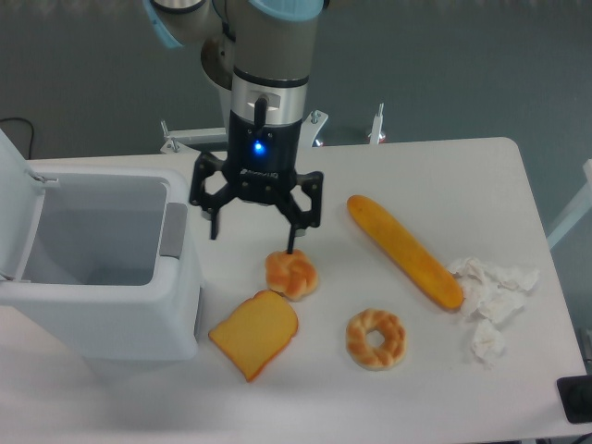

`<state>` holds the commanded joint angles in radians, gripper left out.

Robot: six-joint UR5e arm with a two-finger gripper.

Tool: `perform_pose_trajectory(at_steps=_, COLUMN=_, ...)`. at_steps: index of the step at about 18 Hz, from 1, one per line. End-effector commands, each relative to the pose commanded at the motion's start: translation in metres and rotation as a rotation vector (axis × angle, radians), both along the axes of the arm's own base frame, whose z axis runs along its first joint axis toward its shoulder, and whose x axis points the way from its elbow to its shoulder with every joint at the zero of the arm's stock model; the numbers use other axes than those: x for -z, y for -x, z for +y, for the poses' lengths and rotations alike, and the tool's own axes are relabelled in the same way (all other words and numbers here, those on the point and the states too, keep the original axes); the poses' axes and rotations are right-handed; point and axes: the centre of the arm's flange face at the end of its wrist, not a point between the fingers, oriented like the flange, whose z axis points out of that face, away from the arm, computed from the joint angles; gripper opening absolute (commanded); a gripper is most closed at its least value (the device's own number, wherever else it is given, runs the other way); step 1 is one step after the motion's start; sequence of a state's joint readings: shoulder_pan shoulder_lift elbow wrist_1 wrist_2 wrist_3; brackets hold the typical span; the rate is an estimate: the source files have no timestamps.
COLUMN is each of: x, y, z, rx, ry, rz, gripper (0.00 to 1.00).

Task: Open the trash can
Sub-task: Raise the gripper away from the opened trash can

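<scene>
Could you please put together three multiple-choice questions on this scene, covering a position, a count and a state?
1. Where does the trash can stand?
A. at the table's left end
B. at the table's right end
C. on the floor

2. How many bread items lie on the table?
A. two
B. four
C. six

3. How is the trash can's lid?
A. shut flat
B. raised
C. missing

Answers:
1. A, it sits left of the gripper.
2. B, the knot roll, toast slice, ring roll and baguette.
3. B, the empty inside shows.
</scene>
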<state>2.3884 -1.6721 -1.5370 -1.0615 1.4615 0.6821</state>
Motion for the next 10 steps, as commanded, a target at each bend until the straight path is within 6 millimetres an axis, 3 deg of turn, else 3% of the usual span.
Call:
perform_pose_trajectory(at_steps=4, x=-0.0003, y=0.0043, z=-0.0073, rx=0.076, ry=0.095, rz=0.100, gripper=1.00)
perform_pose_trajectory(at_steps=10, x=0.0039, y=0.0042, z=-0.0089, rx=0.072, ry=0.105, rz=0.102, gripper=1.00)
